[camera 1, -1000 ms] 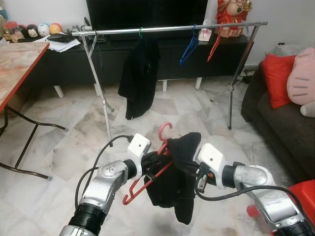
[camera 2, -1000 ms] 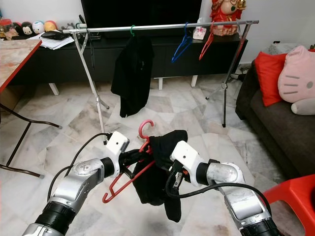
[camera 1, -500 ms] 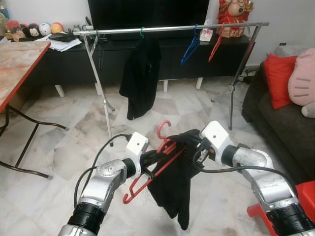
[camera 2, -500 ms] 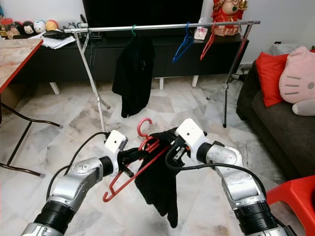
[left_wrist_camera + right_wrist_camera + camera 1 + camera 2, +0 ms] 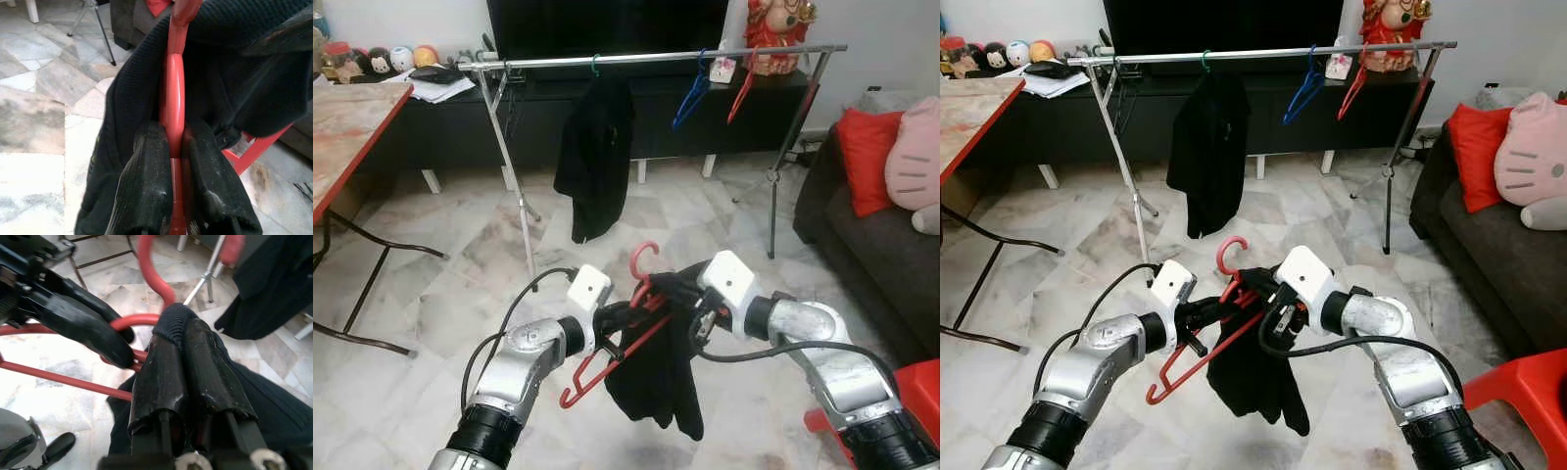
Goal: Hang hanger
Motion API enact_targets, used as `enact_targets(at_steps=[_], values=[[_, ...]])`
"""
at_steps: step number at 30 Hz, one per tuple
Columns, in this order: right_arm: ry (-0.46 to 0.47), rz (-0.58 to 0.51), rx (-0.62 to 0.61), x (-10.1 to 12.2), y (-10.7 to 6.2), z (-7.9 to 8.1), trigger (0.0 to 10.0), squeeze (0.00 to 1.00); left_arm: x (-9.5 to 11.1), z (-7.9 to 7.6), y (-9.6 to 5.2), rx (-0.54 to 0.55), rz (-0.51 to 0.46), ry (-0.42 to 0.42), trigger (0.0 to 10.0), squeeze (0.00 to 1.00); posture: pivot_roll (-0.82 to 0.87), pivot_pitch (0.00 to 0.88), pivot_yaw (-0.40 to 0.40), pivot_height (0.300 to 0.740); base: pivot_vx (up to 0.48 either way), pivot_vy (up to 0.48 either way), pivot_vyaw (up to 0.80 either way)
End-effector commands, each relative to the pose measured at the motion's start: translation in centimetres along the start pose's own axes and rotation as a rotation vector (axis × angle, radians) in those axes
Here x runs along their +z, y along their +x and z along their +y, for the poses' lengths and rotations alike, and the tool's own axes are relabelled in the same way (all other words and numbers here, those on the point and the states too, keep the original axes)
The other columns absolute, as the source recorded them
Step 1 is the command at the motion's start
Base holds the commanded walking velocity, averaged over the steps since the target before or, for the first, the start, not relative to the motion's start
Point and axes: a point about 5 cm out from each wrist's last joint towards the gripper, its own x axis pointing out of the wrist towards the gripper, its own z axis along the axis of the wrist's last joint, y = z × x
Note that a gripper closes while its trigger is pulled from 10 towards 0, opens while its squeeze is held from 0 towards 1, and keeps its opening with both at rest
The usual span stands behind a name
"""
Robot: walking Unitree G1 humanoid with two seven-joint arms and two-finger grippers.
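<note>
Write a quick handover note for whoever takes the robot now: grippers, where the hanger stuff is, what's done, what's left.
Left gripper: fingers shut on the red hanger, held low in front of the robot.
Right gripper: fingers pinching the black garment beside the hanger's hook.
The garment hangs in a bunch from the hanger, not spread on it.
The clothes rail stands ahead across the floor, carrying a black top, a blue hanger and another red hanger.
Done: hanger and garment picked up.
Left: seat the garment, walk to the rail, hook the hanger on.
</note>
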Motion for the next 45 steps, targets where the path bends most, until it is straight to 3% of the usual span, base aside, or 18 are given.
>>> enact_targets(at_steps=[1,8,45], values=[[-0.027,-0.031,0.072,0.9,0.0,1.0,10.0,0.0,0.8,-0.4,0.1,-0.03,-0.03,0.015,10.0,0.0,-0.09,0.0,-0.034,0.74,0.0,0.0,0.0],[-0.04,-0.042,0.142,0.9,-0.3,1.9,10.0,0.0,0.7,-0.5,0.1,-0.043,-0.027,0.013,10.0,0.0,-0.09,0.0,-0.033,0.74,0.0,0.0,0.0],[-0.031,-0.004,0.08,0.5,-0.4,0.9,10.0,0.0,2.2,-0.6,0.0,-0.052,-0.143,-0.022,10.0,0.0,-0.09,0.0,-0.037,0.74,0.0,0.0,0.0]])
